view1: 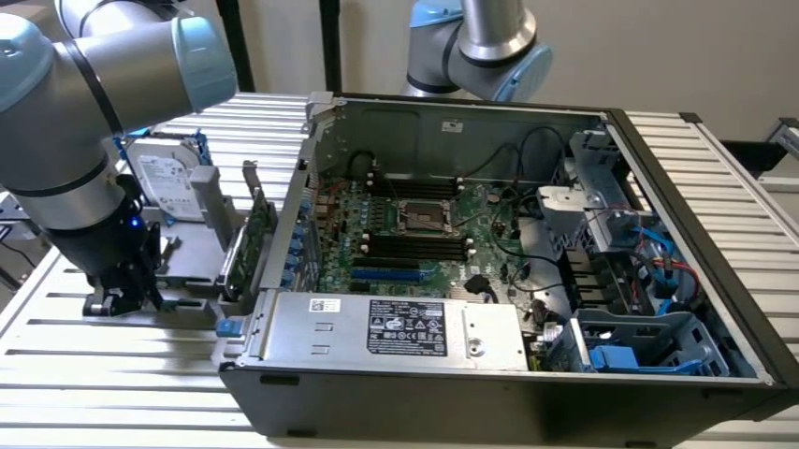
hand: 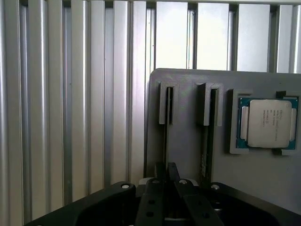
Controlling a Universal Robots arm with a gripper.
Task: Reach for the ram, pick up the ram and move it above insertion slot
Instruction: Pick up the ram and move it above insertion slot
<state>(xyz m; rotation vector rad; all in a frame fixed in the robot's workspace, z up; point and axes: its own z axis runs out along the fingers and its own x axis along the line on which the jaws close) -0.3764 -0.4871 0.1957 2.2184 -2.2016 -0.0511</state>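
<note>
The ram (hand: 166, 141) stands on edge in a slot of the grey holder (hand: 188, 80), seen as a thin dark strip. My gripper (hand: 166, 173) sits right over its near end, and the two fingers (hand: 157, 184) press in on the strip from both sides, shut on the ram. In the exterior view the gripper (view1: 119, 295) is low over that holder (view1: 187, 281), at the exterior view's left, outside the computer case. The black memory slots (view1: 413, 247) lie on the motherboard inside the open case (view1: 699, 281).
A second stick (hand: 207, 141) stands in the neighbouring holder slot, and a processor chip (hand: 269, 123) lies in a pocket beside it. A silver hard drive (view1: 168, 178) stands behind the gripper, and a tall green card (view1: 256, 234) stands between the gripper and the case wall. The table (view1: 112, 365) is ribbed metal.
</note>
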